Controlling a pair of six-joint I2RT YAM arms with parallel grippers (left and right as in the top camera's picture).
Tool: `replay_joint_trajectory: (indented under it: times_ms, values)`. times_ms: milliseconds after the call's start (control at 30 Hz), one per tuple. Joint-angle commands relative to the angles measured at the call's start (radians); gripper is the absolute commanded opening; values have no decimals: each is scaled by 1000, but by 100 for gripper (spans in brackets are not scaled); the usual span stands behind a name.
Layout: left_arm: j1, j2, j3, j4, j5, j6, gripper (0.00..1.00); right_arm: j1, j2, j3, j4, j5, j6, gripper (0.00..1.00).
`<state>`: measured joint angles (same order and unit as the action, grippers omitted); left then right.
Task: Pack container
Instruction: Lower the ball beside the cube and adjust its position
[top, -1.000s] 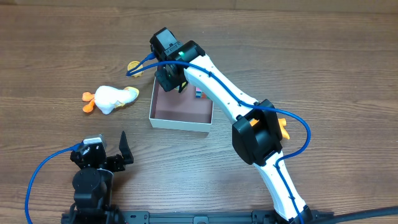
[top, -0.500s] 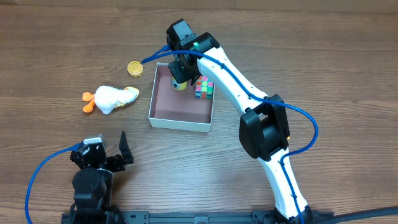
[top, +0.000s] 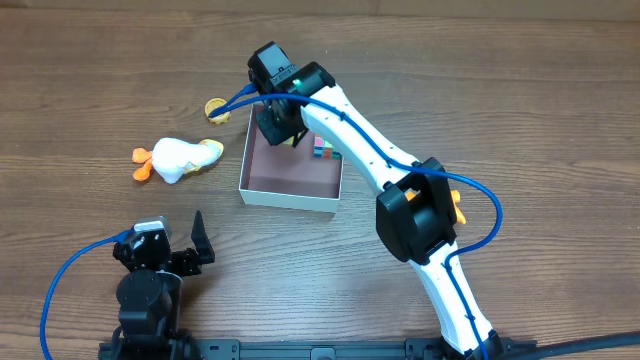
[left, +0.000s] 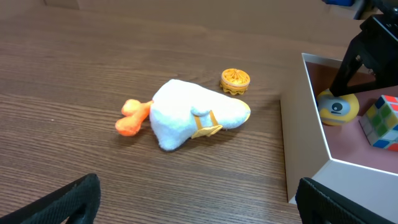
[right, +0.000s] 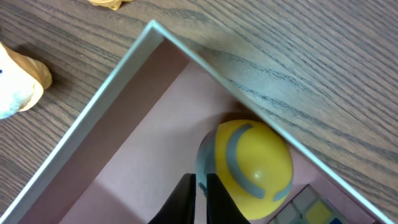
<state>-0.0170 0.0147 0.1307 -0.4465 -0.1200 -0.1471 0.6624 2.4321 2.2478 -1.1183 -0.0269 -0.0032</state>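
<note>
The container (top: 288, 198) is a shallow white-walled box with a pink floor, at mid-table. Inside it lie a yellow ball toy with an eye (left: 337, 107) and a multicoloured cube (top: 325, 148). My right gripper (right: 200, 180) hovers over the container's far left corner, just beside the yellow ball (right: 255, 165), its jaws shut with nothing seen between them. A white plush duck (top: 180, 158) lies on the table left of the container. My left gripper (left: 199, 218) rests open near the front edge, apart from every object.
A small yellow-orange disc (top: 215, 108) lies on the wood beyond the duck, near the container's far left corner. An orange object (top: 457, 207) shows partly behind the right arm's elbow. The container wall (left: 305, 143) stands right of the left gripper.
The right gripper swung right over the container, then back left toward its far left corner, and its jaws closed up. The left arm, duck and disc stayed put.
</note>
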Motion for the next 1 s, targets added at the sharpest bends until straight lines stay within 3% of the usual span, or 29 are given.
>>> replay_joint_trajectory:
  times_ms: [0,233,967]
  values:
    - [11,-10,-4,2,8,20,100,0,-49,-6,3,-6,6,10]
    - [11,-10,-4,2,8,20,100,-2,-49,-79,26,-5,6,10]
    - [11,-10,-4,2,8,20,100,-78,-49,-81,-21,14,6,8]
